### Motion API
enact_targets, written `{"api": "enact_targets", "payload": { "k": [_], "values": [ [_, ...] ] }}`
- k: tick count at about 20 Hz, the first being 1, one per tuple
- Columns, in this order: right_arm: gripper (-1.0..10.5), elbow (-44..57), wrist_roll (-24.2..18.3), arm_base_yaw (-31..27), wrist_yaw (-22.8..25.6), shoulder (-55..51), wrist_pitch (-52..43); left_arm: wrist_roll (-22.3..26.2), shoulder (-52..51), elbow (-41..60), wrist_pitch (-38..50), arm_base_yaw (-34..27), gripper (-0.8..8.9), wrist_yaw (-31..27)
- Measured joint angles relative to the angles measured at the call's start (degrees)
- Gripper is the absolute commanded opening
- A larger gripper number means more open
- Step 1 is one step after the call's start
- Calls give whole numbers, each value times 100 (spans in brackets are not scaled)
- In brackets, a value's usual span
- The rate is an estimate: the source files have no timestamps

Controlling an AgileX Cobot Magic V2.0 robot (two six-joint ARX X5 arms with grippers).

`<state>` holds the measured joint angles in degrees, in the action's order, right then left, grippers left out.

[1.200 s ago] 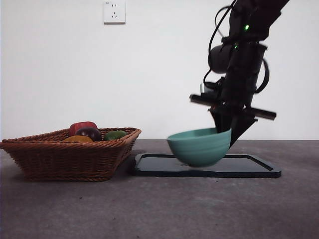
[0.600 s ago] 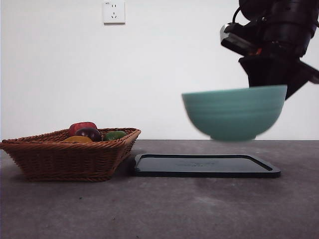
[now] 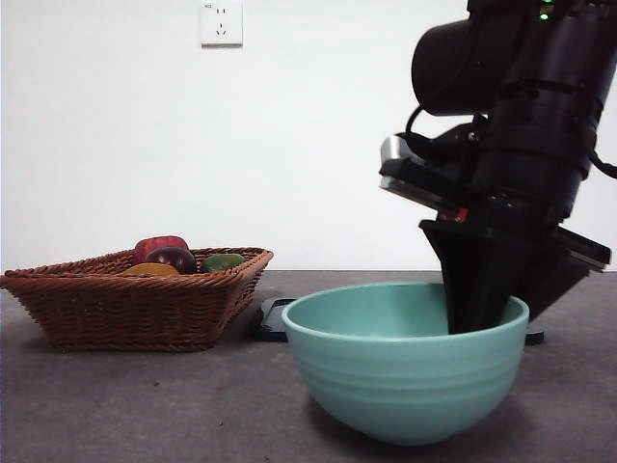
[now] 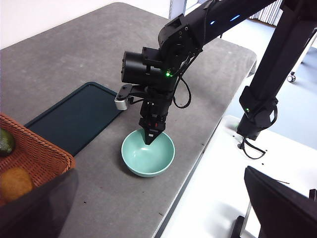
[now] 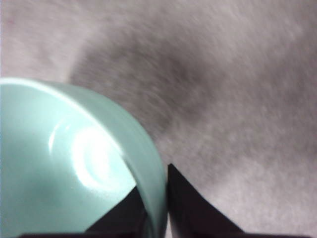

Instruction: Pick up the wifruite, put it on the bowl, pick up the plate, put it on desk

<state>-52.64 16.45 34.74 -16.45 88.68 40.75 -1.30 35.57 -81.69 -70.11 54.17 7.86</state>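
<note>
Pretty even indoor light, soft shadows. Right wrist view is smeared with motion blur, with glare inside the bowl (image 5: 74,158); probably overhead lighting.

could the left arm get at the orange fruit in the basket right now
Probably yes. The left gripper hangs well above table height, with the orange fruit uncovered in the wicker basket at the edge of its view. The right gripper is off at the bowl, out of the way.

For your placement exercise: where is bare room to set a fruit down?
Inside the bowl, apart from the rim spot pinched by the right hand; on the dark tray; on the desk beyond it. The basket is crowded.
</note>
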Motion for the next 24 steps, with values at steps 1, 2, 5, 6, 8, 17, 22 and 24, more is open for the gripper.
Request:
{"api": "enact_targets", "payload": {
  "k": [1, 2, 5, 6, 8, 17, 22, 24],
  "values": [
    [5, 46, 35, -2, 2, 0, -11, 0, 0, 0, 0, 0, 559, 0],
    [5, 74, 52, -2, 0, 2, -7, 0, 0, 0, 0, 0, 559, 2],
    [5, 77, 76, 11, -2, 2, -13, 0, 0, 0, 0, 0, 559, 2],
    [35, 77, 107, 11, -2, 2, -11, 0, 0, 0, 0, 0, 559, 2],
    [236, 77, 151, 11, -2, 2, -15, 0, 0, 0, 0, 0, 559, 0],
    [589, -507, 179, 2, 378, -863, 791, 0, 0, 0, 0, 0, 559, 0],
    [588, -1215, 160, 2, 468, -2389, 1725, 0, 0, 0, 0, 0, 559, 0],
    [588, -1460, 160, 2, 468, -3147, 1987, 0, 0, 0, 0, 0, 559, 2]
  ]
}}
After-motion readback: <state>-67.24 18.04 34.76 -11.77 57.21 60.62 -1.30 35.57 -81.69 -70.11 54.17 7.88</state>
